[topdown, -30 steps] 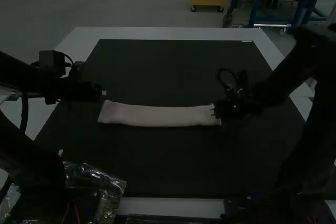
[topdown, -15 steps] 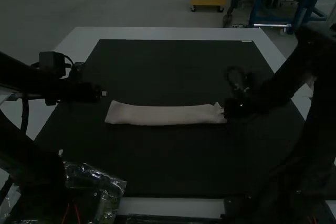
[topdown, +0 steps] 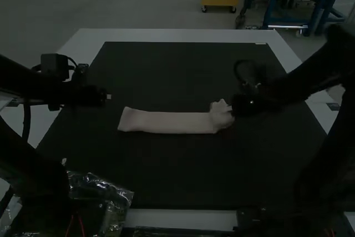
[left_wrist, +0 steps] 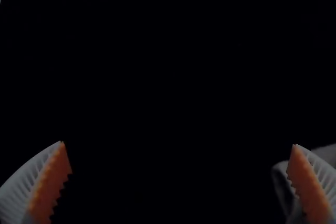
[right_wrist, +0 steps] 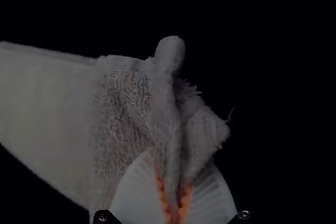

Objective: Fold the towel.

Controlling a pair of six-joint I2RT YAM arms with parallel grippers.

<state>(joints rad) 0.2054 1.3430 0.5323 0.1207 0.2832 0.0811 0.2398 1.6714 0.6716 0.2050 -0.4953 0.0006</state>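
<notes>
From where I stood, the right gripper [right_wrist: 181, 157] grasped the towel [topdown: 172, 122] by its bunched end; the rest ran leftward across the dark mat [topdown: 166, 170], its far end near the left gripper [left_wrist: 178, 144], fingers spread.

Room to pass lies over the mat [topdown: 177, 73] beyond the towel [topdown: 169, 122], and again on its near side. The right pincer [topdown: 232, 108], clamped on the bunched end, blocks that side; the left pincer [topdown: 108, 97] hangs near the other. What looks like plastic [topdown: 102, 183] crowds the mat's near left corner.
</notes>
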